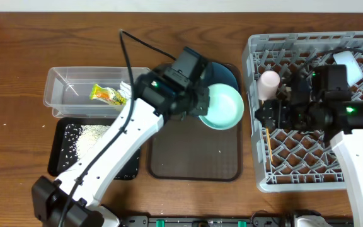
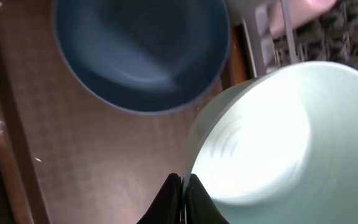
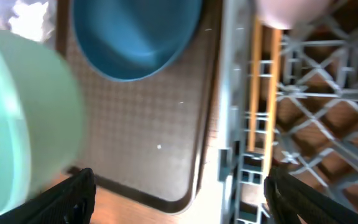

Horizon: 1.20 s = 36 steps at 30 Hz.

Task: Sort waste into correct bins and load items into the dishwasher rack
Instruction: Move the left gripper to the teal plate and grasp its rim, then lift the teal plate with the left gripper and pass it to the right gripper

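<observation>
A dark wooden table point(image 1: 17, 75) carries everything, its grain running left to right and a few pale specks lying loose on its left side. Nearest the robot's base sits the glossy black tray point(image 1: 60, 169), with white rice grains point(image 1: 90, 137) heaped in its far half. Just beside it on the right is the larger brown serving tray point(image 1: 194, 157), whose textured floor is bare but for stray white flecks. Right of that stands the grey dishwasher rack point(image 1: 257, 170), the wood showing through its lattice, with the chopsticks point(image 3: 253, 93) lying along its left wall. The right gripper point(image 3: 182, 193) hovers over the seam between serving tray and rack, its fingers spread wide with nothing between them. The left gripper point(image 2: 182, 186) has its tips pressed together on the rim of the mint-green bowl point(image 1: 225, 106), which sits over the far right corner of the serving tray and overlaps the dark blue plate point(image 1: 229, 74) behind it. The bowl does not touch the tray. Farther back on the left, the clear tub point(image 1: 62, 88) holds the yellow-green wrapper point(image 1: 108, 94), its print too small to read. The pink cup point(image 1: 269, 82) stands inside the rack's left side and the pale bowl point(image 1: 350, 66) near its far right corner.
</observation>
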{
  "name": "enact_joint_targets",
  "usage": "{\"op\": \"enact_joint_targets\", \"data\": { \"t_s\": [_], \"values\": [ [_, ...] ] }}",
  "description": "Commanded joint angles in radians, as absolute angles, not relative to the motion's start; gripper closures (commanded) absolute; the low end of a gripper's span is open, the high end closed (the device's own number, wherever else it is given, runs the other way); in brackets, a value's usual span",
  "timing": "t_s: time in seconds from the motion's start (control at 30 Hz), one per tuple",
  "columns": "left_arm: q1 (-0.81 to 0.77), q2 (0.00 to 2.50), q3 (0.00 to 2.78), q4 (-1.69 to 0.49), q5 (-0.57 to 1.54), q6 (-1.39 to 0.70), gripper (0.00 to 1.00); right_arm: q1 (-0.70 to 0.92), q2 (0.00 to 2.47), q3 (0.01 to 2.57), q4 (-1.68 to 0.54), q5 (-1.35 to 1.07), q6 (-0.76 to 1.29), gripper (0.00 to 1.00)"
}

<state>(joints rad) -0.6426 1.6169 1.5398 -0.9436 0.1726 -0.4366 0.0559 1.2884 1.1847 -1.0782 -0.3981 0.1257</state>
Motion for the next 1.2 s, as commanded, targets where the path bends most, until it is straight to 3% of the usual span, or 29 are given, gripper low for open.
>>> {"op": "enact_joint_targets", "data": {
  "t_s": [0.0, 0.17, 0.3, 0.6, 0.8, 1.17],
  "values": [
    [-0.673, 1.632, 1.547, -0.949, 0.163, -0.419, 0.94, 0.101, 1.285, 1.202, -1.064, -0.445, 0.134, 0.16],
    [-0.690, 1.642, 1.547, -0.950, 0.163, -0.420, 0.94, 0.134, 1.285, 1.202, -1.036, -0.484, 0.134, 0.18],
    [-0.694, 1.642, 1.546, -0.953, 0.172, -0.424, 0.94, 0.139, 1.286, 1.202, -1.028, -0.483, 0.134, 0.26],
    [-0.700, 1.642, 1.538, -0.962, 0.008, -0.424, 0.94, 0.139, 1.287, 1.203, -1.036, -0.532, 0.134, 0.25],
    [-0.700, 1.643, 1.513, -0.961, 0.007, -0.433, 0.94, 0.139, 1.287, 1.203, -1.032, -0.532, 0.135, 0.23],
    [-0.711, 1.643, 1.508, -0.945, 0.201, -0.450, 0.94, 0.139, 1.307, 1.201, -1.025, -0.486, 0.134, 0.28]
  ]
}}
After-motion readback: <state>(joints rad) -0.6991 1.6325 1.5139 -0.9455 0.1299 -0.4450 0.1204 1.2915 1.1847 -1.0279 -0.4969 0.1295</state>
